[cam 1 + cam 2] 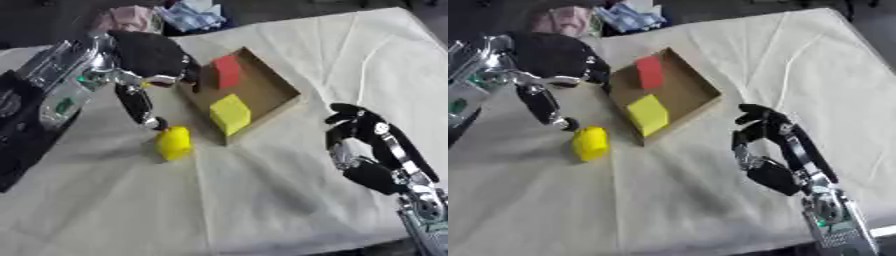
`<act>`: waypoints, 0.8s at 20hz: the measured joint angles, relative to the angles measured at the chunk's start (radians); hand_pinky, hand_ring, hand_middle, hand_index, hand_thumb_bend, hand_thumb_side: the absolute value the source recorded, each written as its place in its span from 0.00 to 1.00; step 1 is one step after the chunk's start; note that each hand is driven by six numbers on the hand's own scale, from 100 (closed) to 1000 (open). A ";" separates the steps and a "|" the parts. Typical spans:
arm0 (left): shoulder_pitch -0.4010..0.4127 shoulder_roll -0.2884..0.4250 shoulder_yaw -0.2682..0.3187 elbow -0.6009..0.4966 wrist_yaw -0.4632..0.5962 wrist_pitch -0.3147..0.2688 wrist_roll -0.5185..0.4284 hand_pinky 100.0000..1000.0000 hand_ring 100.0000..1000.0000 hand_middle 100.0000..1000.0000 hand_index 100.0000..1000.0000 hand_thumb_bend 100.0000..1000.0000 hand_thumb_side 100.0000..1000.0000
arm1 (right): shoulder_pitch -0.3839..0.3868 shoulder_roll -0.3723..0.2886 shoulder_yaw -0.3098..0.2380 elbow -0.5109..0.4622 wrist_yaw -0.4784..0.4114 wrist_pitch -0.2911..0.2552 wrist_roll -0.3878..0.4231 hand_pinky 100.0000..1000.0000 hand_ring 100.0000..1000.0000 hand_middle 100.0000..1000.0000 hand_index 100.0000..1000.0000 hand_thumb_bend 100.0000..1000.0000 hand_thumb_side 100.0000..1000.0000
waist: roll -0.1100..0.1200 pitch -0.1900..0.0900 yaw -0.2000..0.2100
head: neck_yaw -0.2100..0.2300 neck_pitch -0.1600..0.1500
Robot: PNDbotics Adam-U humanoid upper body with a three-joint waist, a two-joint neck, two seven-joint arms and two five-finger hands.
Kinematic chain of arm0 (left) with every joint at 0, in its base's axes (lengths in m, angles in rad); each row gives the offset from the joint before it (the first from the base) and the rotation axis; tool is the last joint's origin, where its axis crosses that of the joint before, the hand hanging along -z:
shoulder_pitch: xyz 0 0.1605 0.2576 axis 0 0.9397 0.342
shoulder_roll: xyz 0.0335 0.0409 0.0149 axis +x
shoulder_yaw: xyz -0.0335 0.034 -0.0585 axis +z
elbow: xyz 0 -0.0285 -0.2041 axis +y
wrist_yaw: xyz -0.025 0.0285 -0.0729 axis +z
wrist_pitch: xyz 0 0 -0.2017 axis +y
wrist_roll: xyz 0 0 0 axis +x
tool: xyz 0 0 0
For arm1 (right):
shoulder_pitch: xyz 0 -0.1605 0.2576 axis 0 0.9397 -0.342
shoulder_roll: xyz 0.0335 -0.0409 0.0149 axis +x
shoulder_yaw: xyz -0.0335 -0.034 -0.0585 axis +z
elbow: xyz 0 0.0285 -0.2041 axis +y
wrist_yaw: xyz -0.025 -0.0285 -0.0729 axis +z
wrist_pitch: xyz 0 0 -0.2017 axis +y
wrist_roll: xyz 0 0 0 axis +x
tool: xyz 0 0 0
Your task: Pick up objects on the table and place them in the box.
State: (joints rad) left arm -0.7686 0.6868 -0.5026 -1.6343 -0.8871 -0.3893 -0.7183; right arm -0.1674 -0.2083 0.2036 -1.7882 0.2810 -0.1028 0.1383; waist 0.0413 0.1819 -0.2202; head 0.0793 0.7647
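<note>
My left hand [149,65] hangs beside the cardboard box [278,82], one straight finger [138,106] hovering above the yellow object [173,142] on the cloth. A red block [227,71] and yellow block [230,113] lie inside. My right hand [767,145] rests apart, fingers relaxed.

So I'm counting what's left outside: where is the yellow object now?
The yellow object lies on the cloth left of the box, just below a fingertip of the left hand.

Table cover [289,200]: creased, matt cream cloth.
Shallow brown box [282,82]: matt cardboard.
Small yellow object [173,143]: smooth, slightly glossy.
Robot's hands [770,145]: black with silver metal.
</note>
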 measured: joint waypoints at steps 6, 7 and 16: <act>0.021 0.003 -0.024 0.008 0.003 -0.006 0.006 0.82 0.77 0.78 0.85 0.51 0.22 | 0.000 0.000 0.000 0.000 0.000 0.000 0.000 0.58 0.58 0.64 0.84 0.00 0.28 | 0.000 0.000 0.000 | -0.001 0.000; 0.022 -0.001 -0.028 0.012 0.003 -0.008 0.008 0.83 0.77 0.78 0.86 0.51 0.22 | 0.000 0.000 0.000 0.000 0.000 0.000 0.000 0.58 0.58 0.64 0.84 0.00 0.28 | 0.000 0.000 -0.001 | -0.001 0.000; 0.041 -0.033 -0.055 0.056 -0.039 -0.019 0.019 0.83 0.78 0.80 0.87 0.53 0.21 | -0.001 0.000 0.000 0.000 0.001 0.001 -0.001 0.58 0.58 0.64 0.84 0.00 0.28 | 0.000 0.000 -0.007 | -0.002 0.000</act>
State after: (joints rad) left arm -0.7275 0.6541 -0.5576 -1.5781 -0.9257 -0.4079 -0.6998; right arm -0.1686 -0.2086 0.2034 -1.7882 0.2817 -0.1023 0.1376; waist 0.0413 0.1819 -0.2268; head 0.0776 0.7644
